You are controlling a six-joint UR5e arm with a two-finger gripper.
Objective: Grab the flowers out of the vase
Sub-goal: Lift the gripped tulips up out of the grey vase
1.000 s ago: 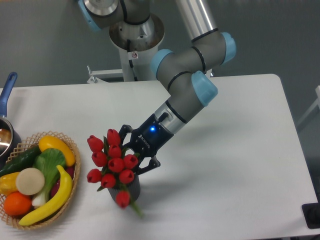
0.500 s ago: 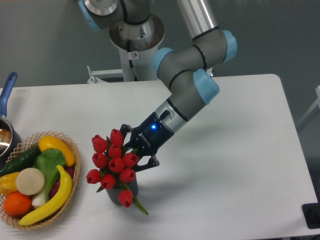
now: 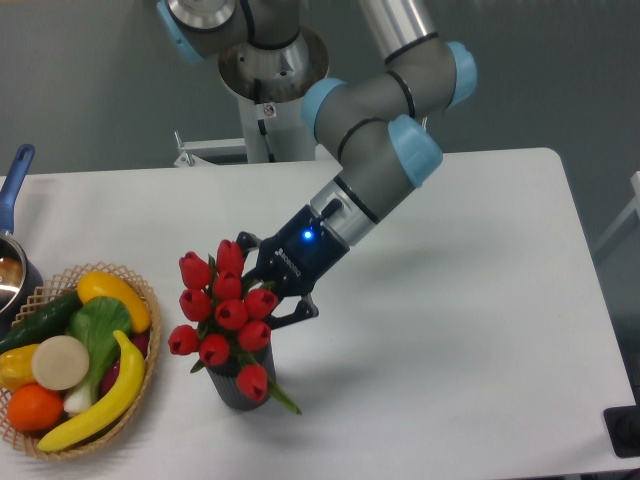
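Black two-finger claw [image 3: 262, 292] clamped on bunch of red artificial tulips [image 3: 225, 315], stems seated in small dark grey ribbed vase [image 3: 240, 386] on white surface [image 3: 450, 330]. Best drawn straight upward, slowly, sparing vase a tip.

End effector [image 3: 262, 290] low, angled left.

White table [image 3: 470, 300] is carrying a dark grey vase [image 3: 237, 385] near its front edge. A wicker basket [image 3: 140, 400] is sitting at front left, a pot [image 3: 12, 275] lying partly out of frame beside it.
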